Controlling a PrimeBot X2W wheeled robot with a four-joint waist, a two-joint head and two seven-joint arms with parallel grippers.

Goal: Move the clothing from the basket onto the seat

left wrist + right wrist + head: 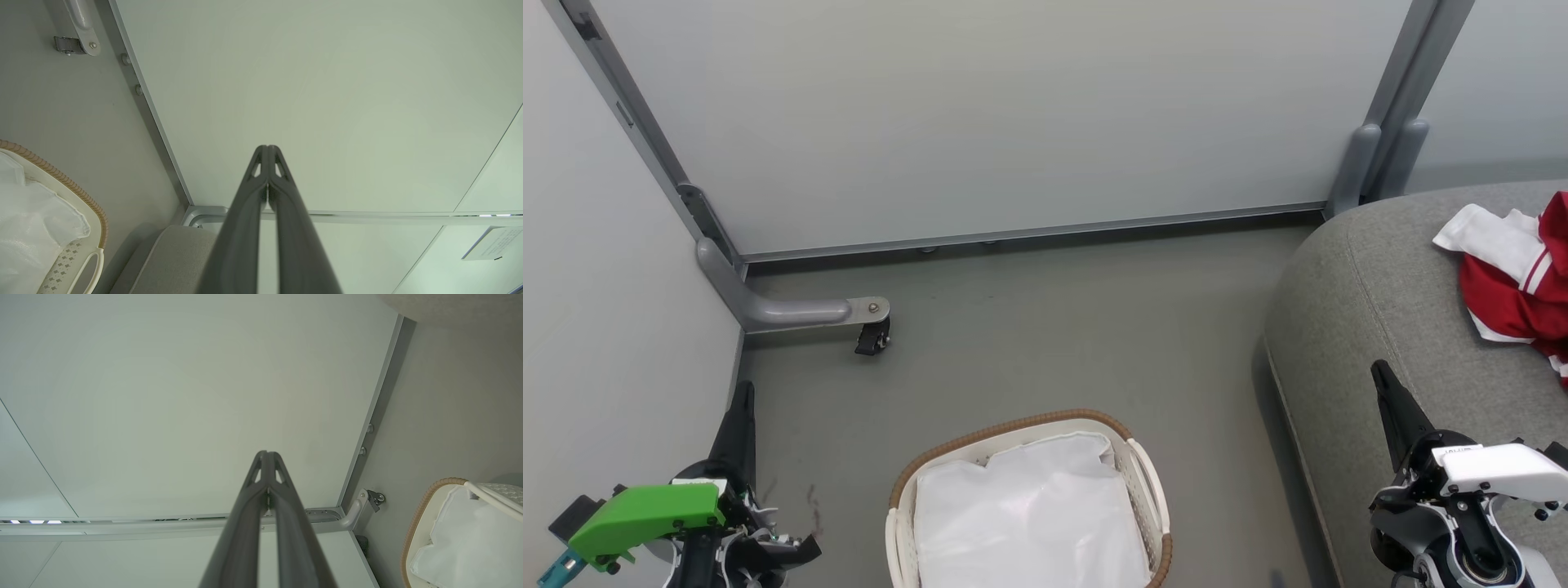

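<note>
The basket (pixel 1145 465) stands on the floor at the bottom centre of the head view, holding just its plain white liner (pixel 1029 514). Red and white clothing (pixel 1515 286) lies on the grey seat (pixel 1372 278) at the right edge. My left gripper (pixel 743 392) is shut and empty at the lower left, beside the basket. My right gripper (pixel 1379 371) is shut and empty at the lower right, over the seat's front part, short of the clothing. In the wrist views both grippers (pixel 267 148) (pixel 267 453) show their fingers pressed together, with the basket (pixel 96 212) (pixel 414 522) off to the side.
Pale partition panels (pixel 1013 114) with grey frames wall in the back and left. A grey foot with a black caster (pixel 872 335) juts onto the floor (pixel 1054 327) at the back left. Open floor lies between basket, partitions and seat.
</note>
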